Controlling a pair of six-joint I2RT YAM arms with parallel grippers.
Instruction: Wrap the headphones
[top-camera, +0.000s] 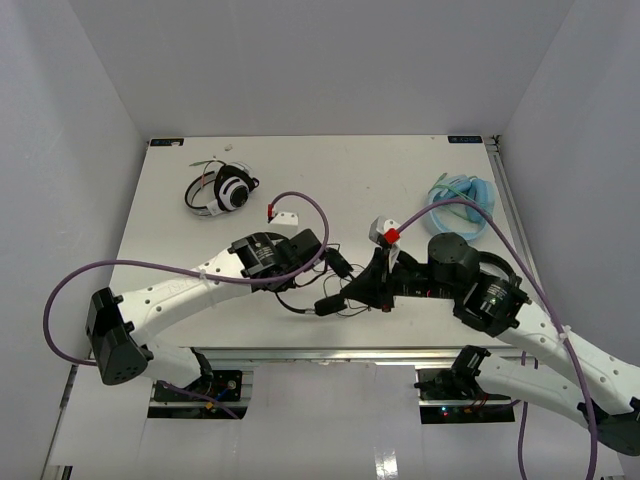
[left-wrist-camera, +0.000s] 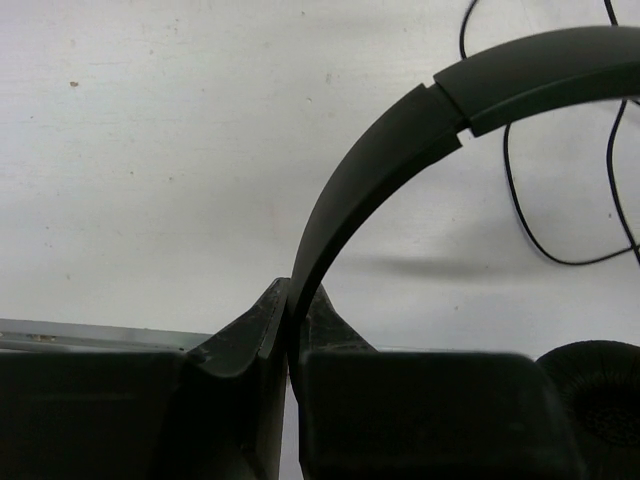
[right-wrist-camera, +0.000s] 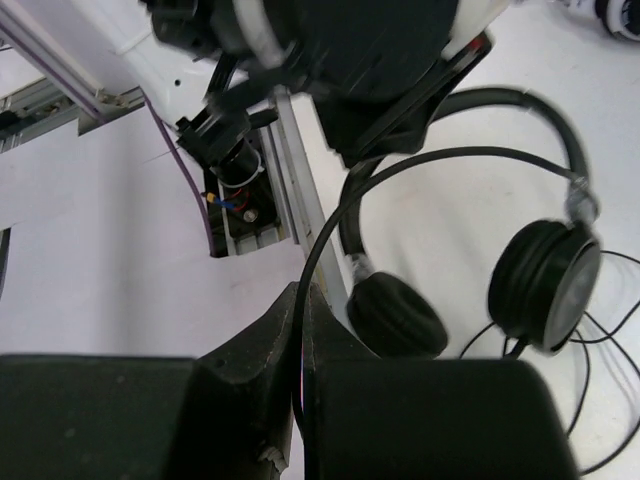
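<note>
Twin arms in white and black, each trailing a purple cable.

The left arm (top-camera: 170, 295) and right arm (top-camera: 560, 350) have white link shells dotted with small dark screw holes, and round black joint housings. The left purple cable (top-camera: 60, 300) and the right purple cable (top-camera: 520, 270) are fastened on with pale ties. A red tag (top-camera: 390, 236) marks the right wrist. The left gripper (left-wrist-camera: 290, 300) and right gripper (right-wrist-camera: 300, 300) have matte black, wedge-shaped fingers.

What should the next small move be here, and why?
Probably the right gripper should swing its pinched cable around the headband to lay a first turn. The left gripper has its jaws shut on the headband, steadying the headphones, and loose cable lies unwrapped on the table.
</note>
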